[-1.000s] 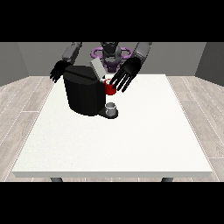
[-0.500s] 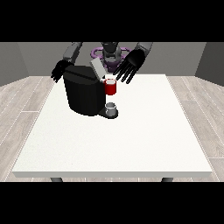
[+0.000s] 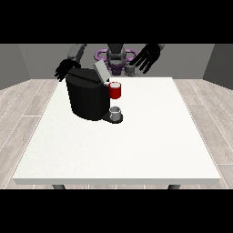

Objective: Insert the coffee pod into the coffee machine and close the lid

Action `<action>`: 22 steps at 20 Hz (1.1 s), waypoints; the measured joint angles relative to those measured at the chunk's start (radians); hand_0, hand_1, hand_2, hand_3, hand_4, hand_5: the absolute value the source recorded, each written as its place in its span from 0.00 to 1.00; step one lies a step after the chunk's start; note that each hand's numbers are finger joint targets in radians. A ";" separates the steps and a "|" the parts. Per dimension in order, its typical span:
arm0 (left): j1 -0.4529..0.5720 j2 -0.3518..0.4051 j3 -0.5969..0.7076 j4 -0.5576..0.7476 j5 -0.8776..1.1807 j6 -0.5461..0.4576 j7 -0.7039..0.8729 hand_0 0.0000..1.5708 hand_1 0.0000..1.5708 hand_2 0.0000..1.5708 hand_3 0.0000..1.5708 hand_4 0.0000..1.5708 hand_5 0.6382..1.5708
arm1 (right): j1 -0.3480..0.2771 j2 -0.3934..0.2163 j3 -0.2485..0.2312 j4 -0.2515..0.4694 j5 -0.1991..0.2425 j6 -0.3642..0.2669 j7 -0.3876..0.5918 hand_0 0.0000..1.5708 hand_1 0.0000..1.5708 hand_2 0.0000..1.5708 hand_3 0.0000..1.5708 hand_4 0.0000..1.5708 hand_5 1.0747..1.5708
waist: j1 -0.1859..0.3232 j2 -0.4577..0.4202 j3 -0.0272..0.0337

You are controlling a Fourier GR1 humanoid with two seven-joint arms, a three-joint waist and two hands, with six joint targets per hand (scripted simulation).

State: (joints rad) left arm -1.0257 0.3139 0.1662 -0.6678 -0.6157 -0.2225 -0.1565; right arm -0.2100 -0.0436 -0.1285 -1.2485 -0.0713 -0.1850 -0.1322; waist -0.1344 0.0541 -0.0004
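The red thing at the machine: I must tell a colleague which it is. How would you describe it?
Find the black coffee machine on the white table. The red thing juts from its front, above a grey cup; it is the only red item.

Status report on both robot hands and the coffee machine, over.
Robot hand at view's right open, raised clear of the black coffee machine. Robot hand at view's left behind machine, fingers unclear. Grey lid up. Red thing at the machine.
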 measured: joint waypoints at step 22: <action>0.460 -0.243 0.201 -0.088 0.372 -0.052 -0.069 0.00 0.00 0.00 0.00 0.09 1.00 | 0.064 -0.115 0.052 -0.179 -0.010 0.141 0.138 0.00 0.00 0.00 0.00 0.00 1.00 | 0.179 -0.309 0.0000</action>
State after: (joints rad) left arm -0.5653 0.0711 0.3671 -0.7561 -0.2437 -0.2746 -0.2259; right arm -0.1456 -0.1587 -0.0767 -1.4277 -0.0815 -0.0439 0.0054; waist 0.0444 -0.2549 -0.0004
